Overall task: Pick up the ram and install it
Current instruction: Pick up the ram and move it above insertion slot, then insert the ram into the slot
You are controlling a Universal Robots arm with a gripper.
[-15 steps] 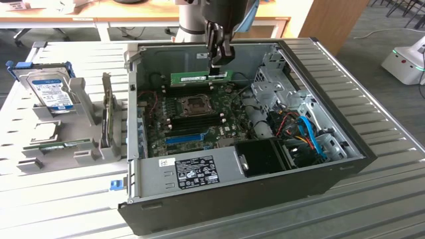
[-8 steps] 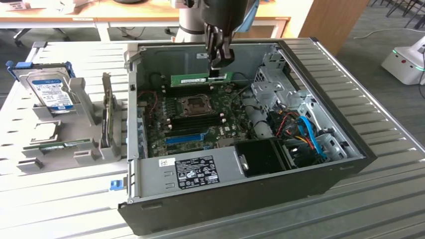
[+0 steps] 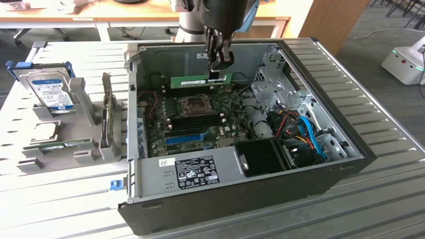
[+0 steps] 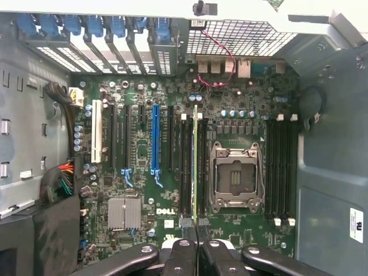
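The ram (image 3: 198,80) is a long green stick with a pale label. It hangs level inside the open computer case (image 3: 232,201), above the motherboard's middle. My gripper (image 3: 218,75) comes down from above and is shut on the stick's end toward the exterior view's right. In the wrist view the ram (image 4: 196,167) shows edge-on as a thin green line between the black fingertips (image 4: 187,225). It runs along the black memory slots (image 4: 185,167) beside the CPU socket (image 4: 234,175). I cannot tell whether it touches a slot.
The case walls close in all around the board. A blue slot (image 4: 155,138), a second pair of black slots (image 4: 282,167) and blue cables (image 3: 309,132) are inside. At the exterior view's left, a grey rack (image 3: 83,127) carries a blue-labelled hard drive (image 3: 53,92).
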